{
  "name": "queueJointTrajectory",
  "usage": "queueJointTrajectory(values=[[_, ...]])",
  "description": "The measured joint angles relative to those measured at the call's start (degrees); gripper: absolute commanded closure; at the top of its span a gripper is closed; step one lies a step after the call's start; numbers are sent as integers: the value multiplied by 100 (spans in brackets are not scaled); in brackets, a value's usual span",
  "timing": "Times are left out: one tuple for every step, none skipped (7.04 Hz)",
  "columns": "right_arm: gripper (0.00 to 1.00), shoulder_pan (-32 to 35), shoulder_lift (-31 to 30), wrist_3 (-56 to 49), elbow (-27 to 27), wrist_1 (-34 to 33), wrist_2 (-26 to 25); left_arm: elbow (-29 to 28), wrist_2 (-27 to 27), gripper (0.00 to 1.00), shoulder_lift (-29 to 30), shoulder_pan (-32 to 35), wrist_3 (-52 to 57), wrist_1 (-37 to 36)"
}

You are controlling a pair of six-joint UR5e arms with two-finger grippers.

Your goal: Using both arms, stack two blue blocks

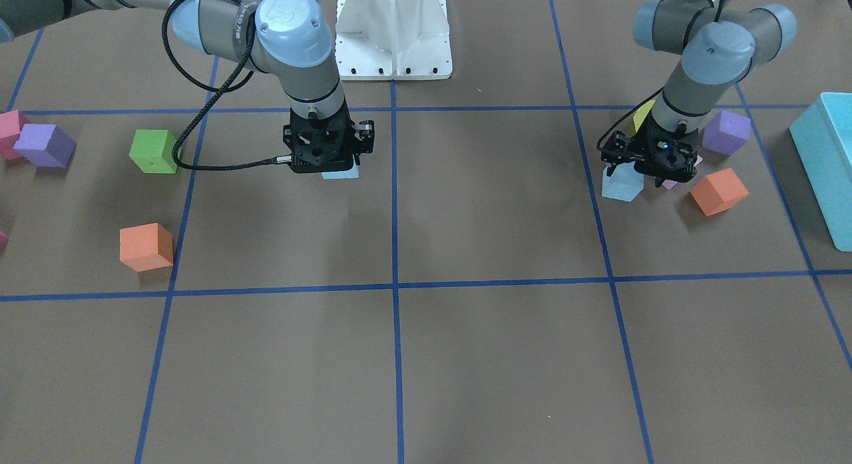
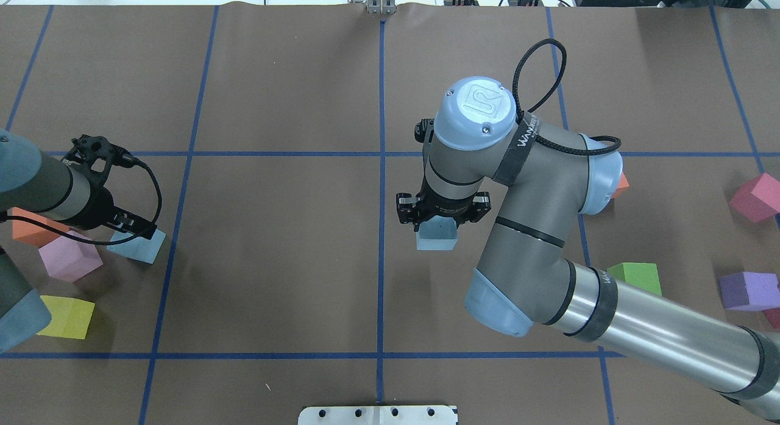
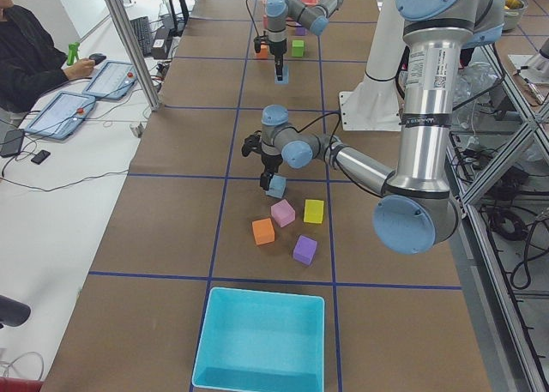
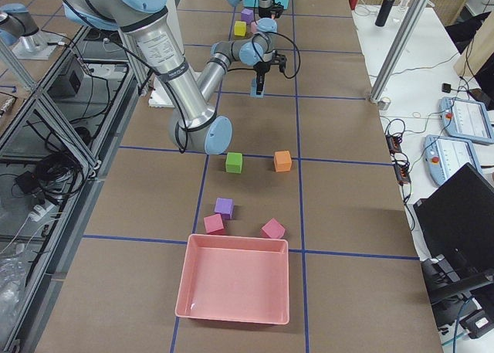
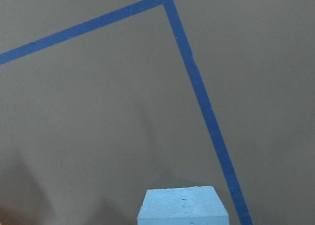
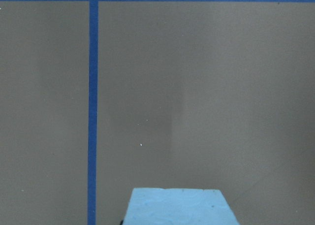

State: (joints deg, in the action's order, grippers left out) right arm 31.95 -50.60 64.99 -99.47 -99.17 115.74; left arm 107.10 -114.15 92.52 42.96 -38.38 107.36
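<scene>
Right blue block (image 2: pixel 437 239) is held up in my right tool (image 2: pixel 443 217), near the middle of the counter (image 2: pixel 274 242), just beside a blue tape line (image 2: pixel 381 260). Left blue block (image 1: pixel 621 186) lies well apart from it, at the tip of my left tool (image 1: pixel 638 170), with a pink cube (image 2: pixel 70 257) and an orange cube (image 1: pixel 719 191) near it. The left tool's fingers are spread, but I cannot tell whether the right ones are spread or pinching.
</scene>
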Motion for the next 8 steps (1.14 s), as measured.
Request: queueJointTrajectory(values=[[33, -36, 149, 61, 213, 39, -40, -48, 4, 3, 7, -3, -8, 2], [33, -79, 298, 189, 461, 223, -103, -81, 6, 3, 10, -9, -11, 3], [33, -105, 460, 329, 769, 491, -140, -100, 7, 3, 14, -11, -11, 4], [33, -114, 613, 382, 1075, 662, -159, -106, 7, 3, 18, -11, -11, 4], [33, -116, 730, 395, 1354, 802, -175, -111, 7, 3, 19, -11, -11, 4], [33, -121, 796, 427, 1566, 976, -191, -114, 7, 3, 20, -11, -14, 4], [33, -128, 851, 485, 1711, 1110, -197, -112, 7, 3, 20, -12, -16, 4], [32, -137, 933, 533, 1845, 1189, -211, -111, 5, 3, 21, -11, -14, 4]])
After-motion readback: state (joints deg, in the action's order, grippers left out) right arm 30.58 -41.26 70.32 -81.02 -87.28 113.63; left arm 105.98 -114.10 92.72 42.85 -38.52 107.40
